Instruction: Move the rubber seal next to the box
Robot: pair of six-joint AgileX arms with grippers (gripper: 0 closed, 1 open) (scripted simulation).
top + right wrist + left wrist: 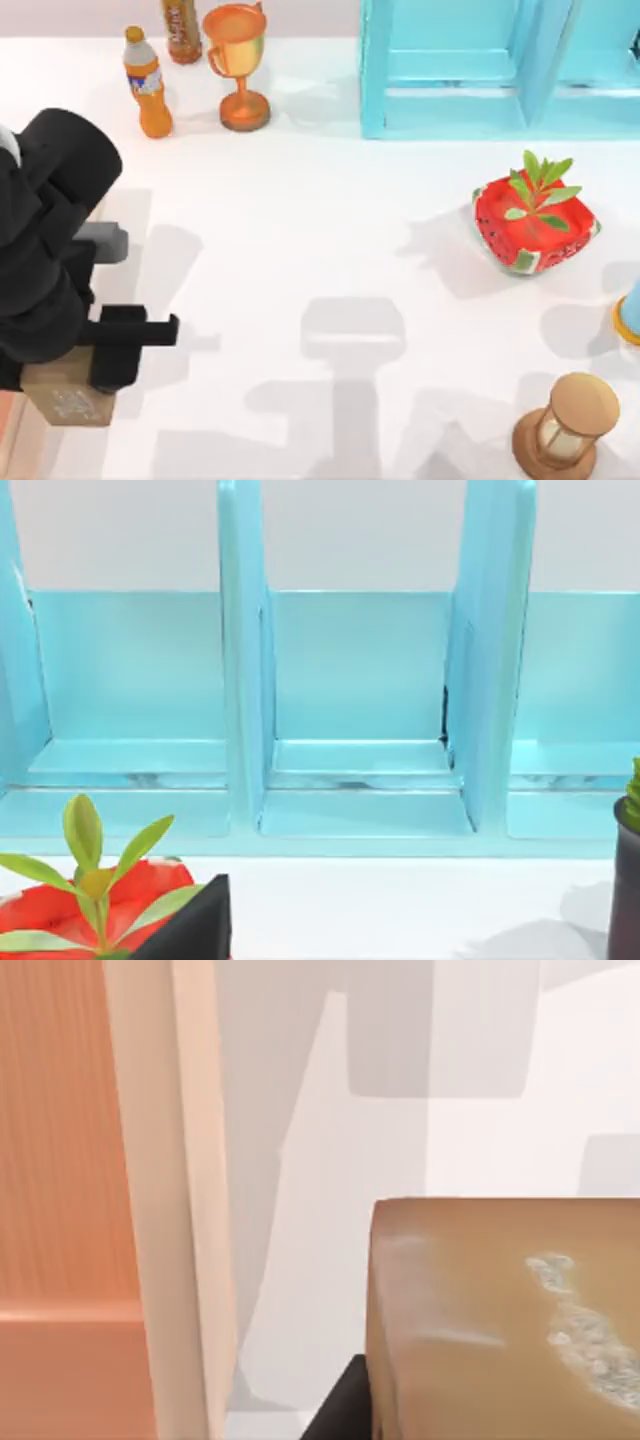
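At the tabletop's (330, 250) near-left corner the left pincer (75, 385) grips the rubber seal (68, 393), its dark fingers (135, 332) clamped on the tan block. The box (175, 1200) sits just beside it at the extreme left edge; from the left wrist view its pale wooden wall stands close to the seal, with a narrow strip of white surface between them. The middle of the tabletop is wide open. Along the far edge stand an orange bottle (147, 84), a trophy cup (238, 62) and a turquoise shelf unit (500, 65). On the right sit a watermelon-patterned planter (535, 225) and a wooden hourglass (570, 430). I cannot tell the right pincer's state.
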